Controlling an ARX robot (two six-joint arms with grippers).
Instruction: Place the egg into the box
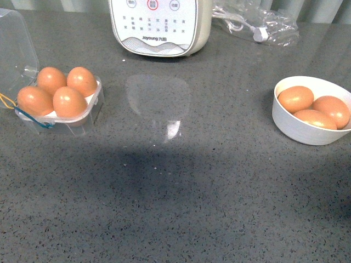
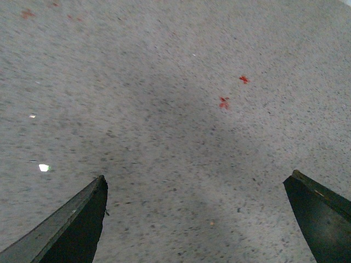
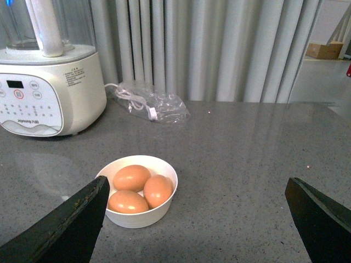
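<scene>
The clear box [image 1: 92, 111] stands at the table's left with its lid [image 1: 16, 44] swung open to its left. Every hollow holds an orange-brown egg [image 1: 69, 101]. Three more eggs [image 1: 296, 98] lie in a round white bowl [image 1: 299, 130] at the right. Neither arm shows in the front view. My right gripper [image 3: 197, 179] is open and empty above the counter, and the bowl [image 3: 140, 219] with its eggs [image 3: 131, 177] sits just past one fingertip. My left gripper [image 2: 197, 175] is open over bare grey counter, with no egg or box in its view.
A white Joyoung appliance [image 1: 159, 24] stands at the back centre, also in the right wrist view [image 3: 49, 93]. A clear plastic bag with a white cable [image 1: 258, 24] lies back right. Grey curtains [image 3: 219, 49] hang behind the counter. Small red specks [image 2: 224, 102] mark the counter.
</scene>
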